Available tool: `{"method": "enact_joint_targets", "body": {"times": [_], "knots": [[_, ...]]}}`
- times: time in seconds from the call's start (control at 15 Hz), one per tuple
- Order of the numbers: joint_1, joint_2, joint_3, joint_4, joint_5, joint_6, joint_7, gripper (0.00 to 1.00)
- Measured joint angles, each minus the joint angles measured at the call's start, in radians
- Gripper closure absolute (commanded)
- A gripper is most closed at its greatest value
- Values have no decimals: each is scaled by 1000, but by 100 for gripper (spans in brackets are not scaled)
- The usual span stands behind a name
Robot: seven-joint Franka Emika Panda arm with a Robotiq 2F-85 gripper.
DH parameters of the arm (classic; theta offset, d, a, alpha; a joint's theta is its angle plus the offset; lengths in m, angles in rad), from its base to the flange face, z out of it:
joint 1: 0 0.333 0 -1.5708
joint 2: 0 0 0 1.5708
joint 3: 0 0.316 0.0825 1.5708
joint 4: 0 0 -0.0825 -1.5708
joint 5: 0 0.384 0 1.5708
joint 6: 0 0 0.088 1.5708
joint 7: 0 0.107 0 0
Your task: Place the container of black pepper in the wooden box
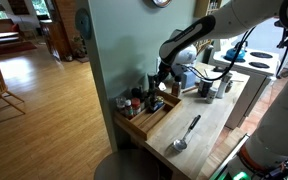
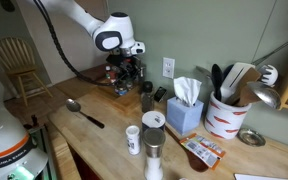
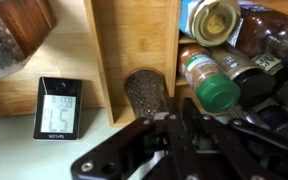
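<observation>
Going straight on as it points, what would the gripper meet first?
Probably the container of black pepper, right ahead of the gripper inside the wooden box; the gap between them is unclear.

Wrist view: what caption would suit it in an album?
Pepper shaker in a wooden box slot just beyond the claw, spice bottles beside it, a digital display outside the box.

The wooden box [image 3: 134, 35] is pale, smooth, matt wood with a fine grain. The container of black pepper [image 3: 144, 92] looks clear-walled, with dark speckles inside. At its 3 o'clock, a bottle cap [image 3: 216, 93] is glossy green plastic. The table [image 2: 109, 140] is light wood, and the ladle [image 2: 84, 112] is shiny metal.
</observation>
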Motion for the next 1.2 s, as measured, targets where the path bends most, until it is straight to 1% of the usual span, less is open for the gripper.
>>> {"method": "enact_joint_targets", "body": {"times": [0.27,0.73,1.2], "knots": [[-1,12,-6,0,-71,19,106,100],[3,60,-4,18,-151,97,257,100],[10,101,-4,40,-210,148,368,100]]}}
